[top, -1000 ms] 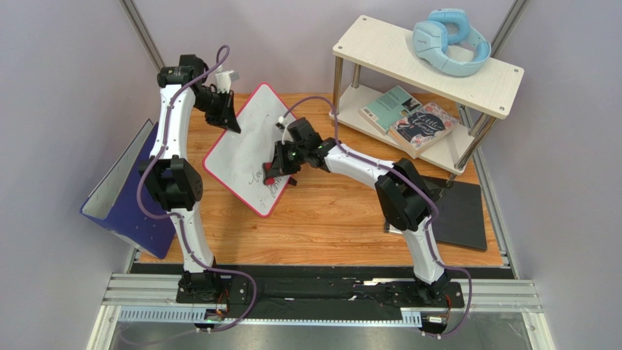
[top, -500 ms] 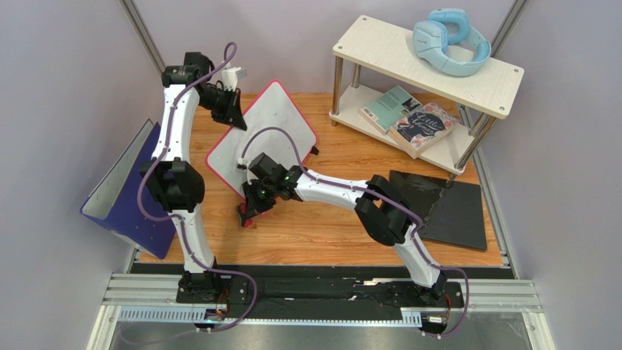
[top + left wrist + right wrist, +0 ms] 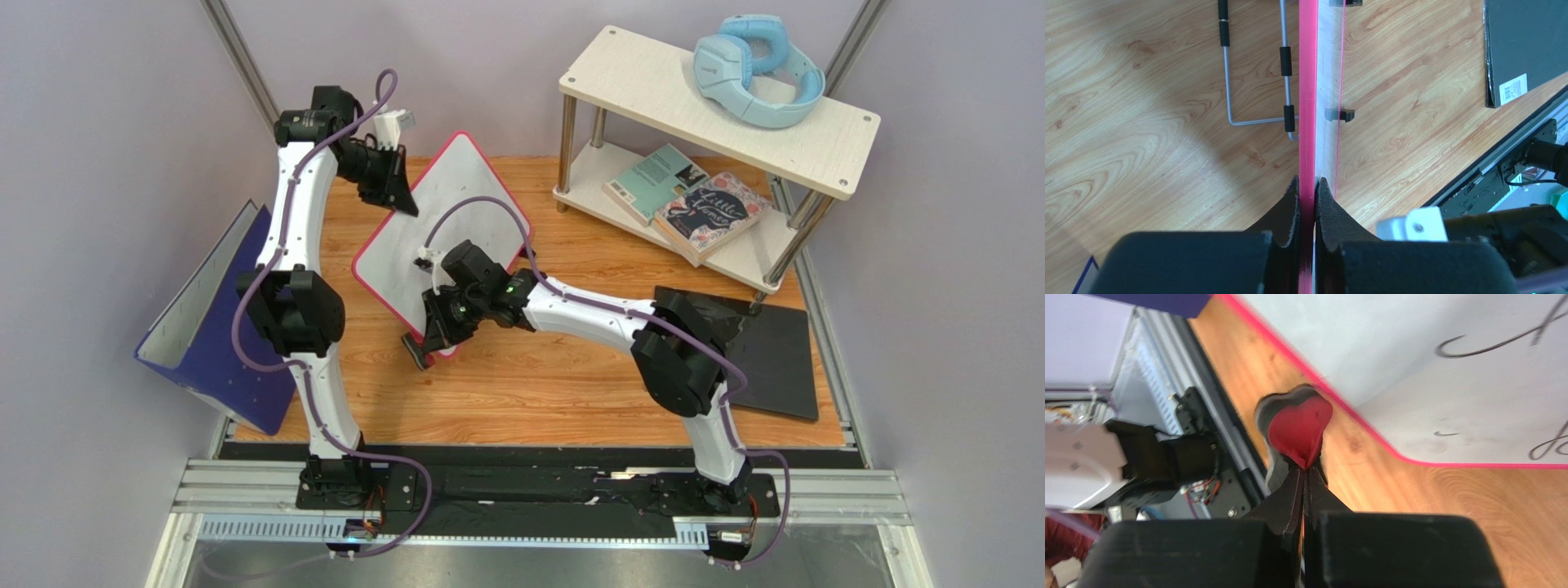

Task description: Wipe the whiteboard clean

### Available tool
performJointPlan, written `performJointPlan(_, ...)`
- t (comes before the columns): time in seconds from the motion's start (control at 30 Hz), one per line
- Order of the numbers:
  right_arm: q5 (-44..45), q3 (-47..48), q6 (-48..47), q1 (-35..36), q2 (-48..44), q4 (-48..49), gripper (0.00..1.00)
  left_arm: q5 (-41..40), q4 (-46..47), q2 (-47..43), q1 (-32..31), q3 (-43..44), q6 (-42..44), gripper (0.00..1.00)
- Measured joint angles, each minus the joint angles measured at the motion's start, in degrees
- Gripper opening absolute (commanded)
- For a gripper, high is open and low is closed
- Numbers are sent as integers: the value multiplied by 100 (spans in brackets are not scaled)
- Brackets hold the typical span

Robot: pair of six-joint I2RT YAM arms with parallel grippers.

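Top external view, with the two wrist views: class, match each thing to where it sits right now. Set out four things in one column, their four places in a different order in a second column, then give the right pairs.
Things
1. headphones
2. books
3. whiteboard
4. red heart-shaped eraser

Places
A. pinched between the right fingers
B. on the top shelf
C. edge clamped between the left fingers
D. on the lower shelf

Pairs: 1-B, 2-D, 3-C, 4-A

whiteboard (image 3: 405, 251) 1 | eraser (image 3: 1300, 432) 1 | books (image 3: 711, 211) 2 | headphones (image 3: 751, 67) 1
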Motion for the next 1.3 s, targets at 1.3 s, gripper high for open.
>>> performJointPlan(1.3, 1456, -748, 732, -728, -361, 2243, 0, 138, 76, 168, -61, 225, 24, 0)
